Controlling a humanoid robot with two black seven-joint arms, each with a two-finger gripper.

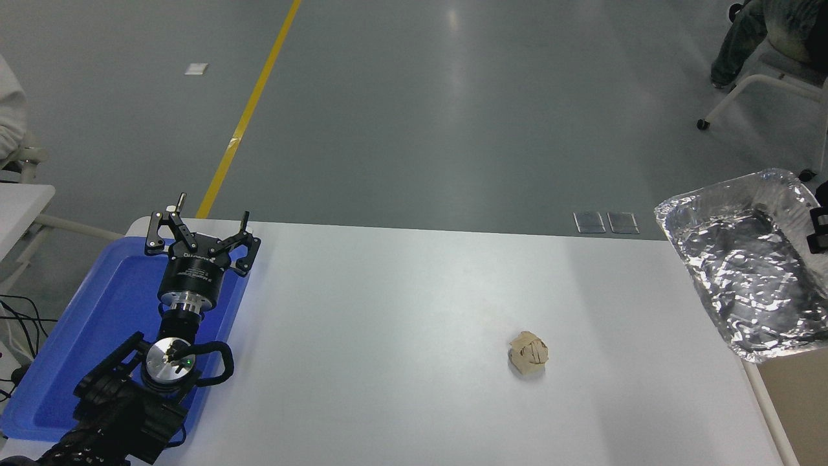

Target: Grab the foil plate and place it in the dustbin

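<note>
Foil plate (744, 265) held by edge-cropped right end effector (818, 231).

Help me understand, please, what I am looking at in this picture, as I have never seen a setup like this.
This is one view from a camera high on a two-armed robot, looking down over its white table. The left gripper rests open over a blue tray at the lower left. At the right edge, the right gripper grips a shiny foil plate, lifted past the table's right edge above a beige dustbin. A small crumpled paper ball lies on the table.
</note>
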